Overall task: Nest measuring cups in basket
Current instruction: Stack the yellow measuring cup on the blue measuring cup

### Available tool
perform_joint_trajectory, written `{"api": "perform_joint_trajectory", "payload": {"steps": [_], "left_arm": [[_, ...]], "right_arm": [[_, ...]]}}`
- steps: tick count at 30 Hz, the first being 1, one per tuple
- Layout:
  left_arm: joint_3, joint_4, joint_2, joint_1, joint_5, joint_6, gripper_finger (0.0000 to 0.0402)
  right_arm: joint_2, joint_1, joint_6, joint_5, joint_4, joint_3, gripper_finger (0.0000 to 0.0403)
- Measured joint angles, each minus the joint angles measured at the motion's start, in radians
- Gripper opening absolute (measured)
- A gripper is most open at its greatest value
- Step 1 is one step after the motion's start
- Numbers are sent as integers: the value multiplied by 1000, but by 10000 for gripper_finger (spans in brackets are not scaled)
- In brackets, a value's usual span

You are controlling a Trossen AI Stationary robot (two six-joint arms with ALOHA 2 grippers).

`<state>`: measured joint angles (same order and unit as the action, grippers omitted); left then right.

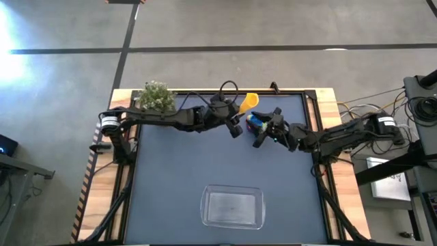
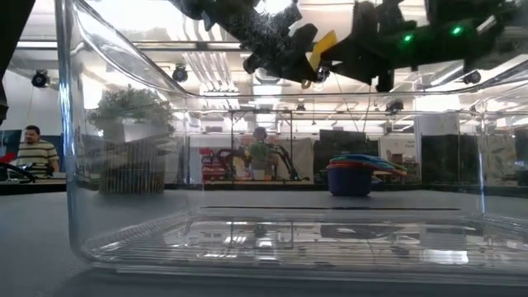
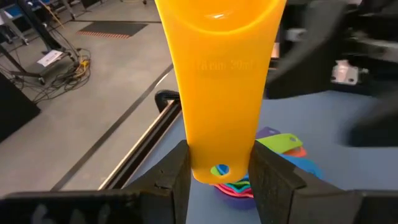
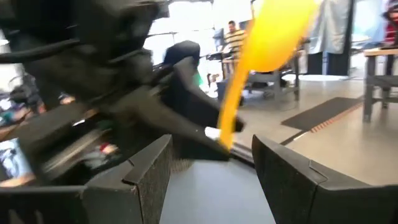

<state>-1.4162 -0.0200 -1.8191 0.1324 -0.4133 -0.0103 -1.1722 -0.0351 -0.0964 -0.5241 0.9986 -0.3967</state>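
Observation:
My left gripper [image 1: 237, 120] [image 3: 221, 169] is shut on the yellow measuring cup [image 1: 249, 102] [image 2: 323, 47] and holds it in the air near the table's far edge. Below it the other cups stand nested in a stack [image 1: 255, 124] [image 2: 356, 174] [image 3: 261, 168] on the table, a blue one outermost. My right gripper [image 1: 266, 131] [image 4: 211, 186] is open and hovers high above the stack, facing the yellow cup [image 4: 273, 37]. The clear basket [image 1: 232, 207] [image 2: 272, 239] rests flat near the table's near edge. My left gripper pinches the yellow cup's flat handle near its free end [image 3: 219, 158], where the hole is, one finger on each edge. The bowl [image 1: 250, 100] points away from the fingers toward the far edge. The cup is lifted clear above the stack.
A small potted green plant [image 1: 156, 96] [image 2: 132, 140] stands at the far left corner. Cables [image 1: 229, 87] loop along the far edge. The dark mat [image 1: 177, 178] lies open between the stack and the basket. People show in the room behind.

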Motion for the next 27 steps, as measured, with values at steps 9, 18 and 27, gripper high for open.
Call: {"api": "perform_joint_trajectory", "payload": {"steps": [9,18,27], "left_arm": [[3,-6,-1,-10,-45,-6,111],[27,13,-2,-11,-41,-4,111],[41,38,-2,-10,-42,1,111]], "right_arm": [[-186,-119,-133,125,227,-4,210],[-299,-149,-170,172,411,-4,207],[-318,-149,-156,187,412,-22,83]]}}
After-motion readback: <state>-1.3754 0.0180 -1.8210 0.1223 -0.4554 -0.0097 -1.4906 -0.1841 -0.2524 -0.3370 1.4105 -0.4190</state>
